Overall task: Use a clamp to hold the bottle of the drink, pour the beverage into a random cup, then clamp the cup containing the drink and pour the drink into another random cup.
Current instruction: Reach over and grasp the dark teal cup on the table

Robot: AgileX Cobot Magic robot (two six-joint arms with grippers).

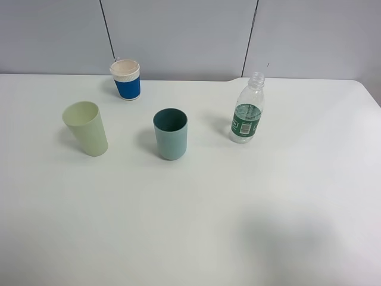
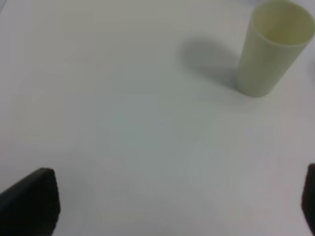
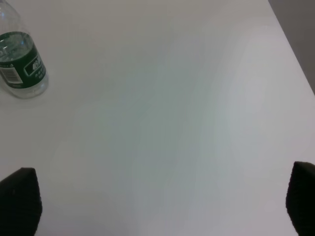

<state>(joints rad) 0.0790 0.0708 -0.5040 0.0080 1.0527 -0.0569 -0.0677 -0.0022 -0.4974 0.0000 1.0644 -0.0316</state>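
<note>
Exterior high: bottle (image 1: 247,113) stands right of teal cup (image 1: 171,134).

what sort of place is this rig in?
Probably a lab test bench: white table, grey panel wall behind, staged props: teal cup, pale green cup, paper cup, uncapped bottle.

Of the left gripper (image 2: 170,201) only two fingertips (image 2: 29,201) are seen, at the frame's lower corners: matte black, blocky, with blunt rounded upper corners and a plain, slightly grainy face. They are blurred, so finer detail cannot be made out. The right gripper (image 3: 160,196) matches: two black fingertips (image 3: 19,199), flat-faced, squared along the upper edge, of uniform dark finish.
</note>
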